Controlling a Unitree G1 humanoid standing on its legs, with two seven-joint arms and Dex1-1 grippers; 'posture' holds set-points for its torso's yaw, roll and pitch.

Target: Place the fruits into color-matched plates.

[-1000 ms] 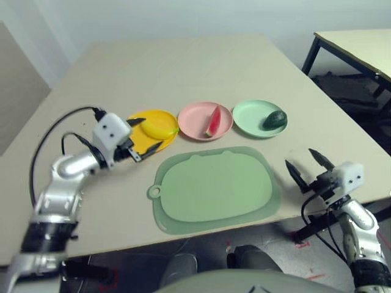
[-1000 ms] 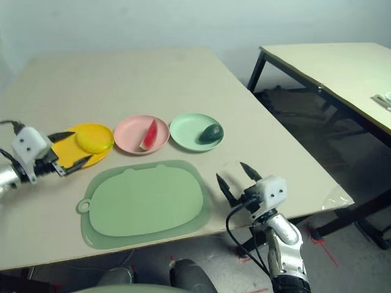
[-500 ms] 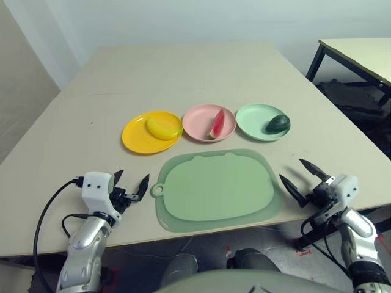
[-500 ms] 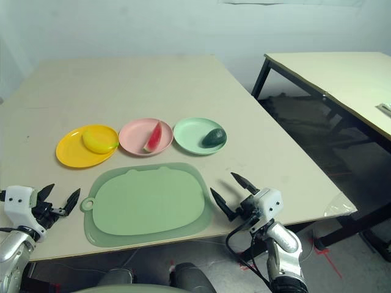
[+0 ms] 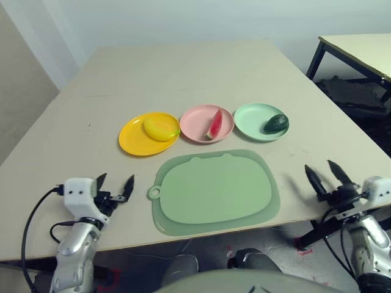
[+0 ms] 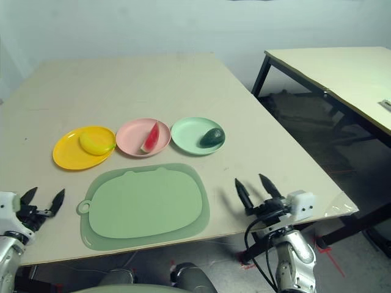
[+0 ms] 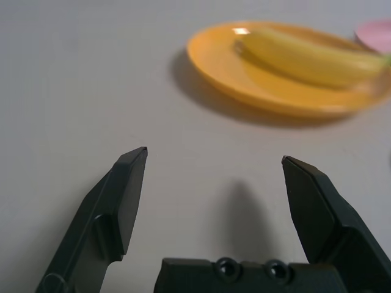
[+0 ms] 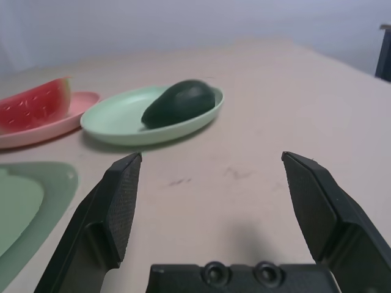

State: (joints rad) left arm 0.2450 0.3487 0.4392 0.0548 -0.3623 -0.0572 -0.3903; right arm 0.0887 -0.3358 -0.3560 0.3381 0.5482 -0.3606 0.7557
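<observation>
Two beige tables, white wall

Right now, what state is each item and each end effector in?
banana: lying in the yellow plate.
watermelon wedge: lying in the pink plate.
avocado: lying in the mint green plate.
cutting mat: flat on the table, nothing on it.
left end effector: open, holding nothing, near the table's front edge.
right end effector: open, holding nothing, near the table's front edge.
</observation>
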